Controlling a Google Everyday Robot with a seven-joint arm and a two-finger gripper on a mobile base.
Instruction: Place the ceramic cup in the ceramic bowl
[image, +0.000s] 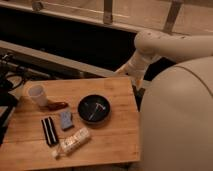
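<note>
white cup (37, 94) stands upright, pincer (121, 70) at far table (115, 131) edge.

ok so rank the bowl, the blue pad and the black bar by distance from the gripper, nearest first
The gripper is at the back edge of the table.
1. ceramic bowl, table centre
2. blue pad, left of the bowl
3. black bar, front left

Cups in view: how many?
1. The ceramic cup stands at the left edge of the table, left of the ceramic bowl. The gripper is at its far edge. None looks hidden.
</note>
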